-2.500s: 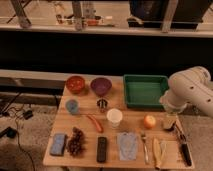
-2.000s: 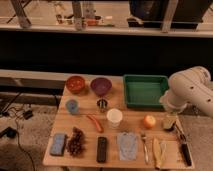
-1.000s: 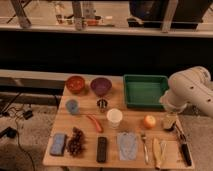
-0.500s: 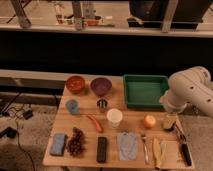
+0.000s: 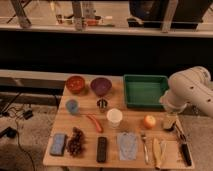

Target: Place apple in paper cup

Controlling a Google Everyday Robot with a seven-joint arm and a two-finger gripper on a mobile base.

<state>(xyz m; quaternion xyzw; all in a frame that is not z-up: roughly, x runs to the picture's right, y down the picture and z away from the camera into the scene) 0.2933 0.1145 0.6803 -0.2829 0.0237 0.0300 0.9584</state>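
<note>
Apple [image 5: 149,121]: on table [image 5: 134,111], between paper cup [image 5: 114,118] and claw [image 5: 170,123]. Claw: just right of apple; grip state cannot be told. Risk: a sideways nudge could roll apple against cup, toppling it.

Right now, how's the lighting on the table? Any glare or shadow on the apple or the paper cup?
Camera view: warm, even light across the table; no glare on the apple or the paper cup, both well lit. Camera view: a dark band behind the table, a brighter strip along the top. Camera view: the hand, just right of the apple, looks dimmer under the arm.
</note>
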